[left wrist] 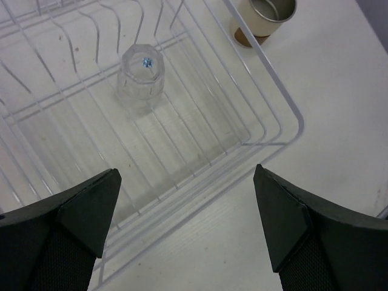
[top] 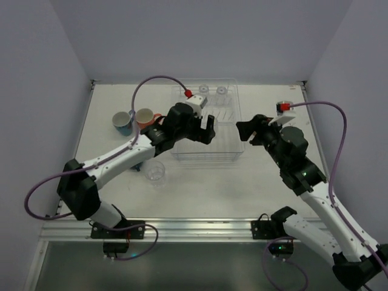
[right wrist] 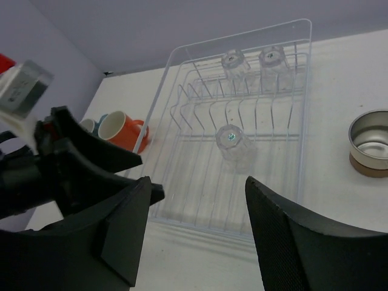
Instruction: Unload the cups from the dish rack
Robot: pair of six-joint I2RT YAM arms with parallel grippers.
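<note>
just three tumblers (right wrist: 233,140) in rack (right wrist: 200,173)

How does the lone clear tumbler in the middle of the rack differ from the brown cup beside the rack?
The clear tumbler is see-through; the brown cup is opaque. The tumbler stands mouth down, the cup mouth up. The tumbler sits inside the dish rack, the cup on the table outside it. Neither has a handle.

1. White tabletop (top: 200,188), a bit scuffed, lit pretty evenly with only soft shadows.
2. Plain pale lavender-grey walls box it in: back wall (top: 200,36), left wall (top: 36,91), right wall (top: 357,73).
3. A silvery metal rail (top: 194,229) runs along the near edge, with a darker surface (top: 200,267) below it.
</note>
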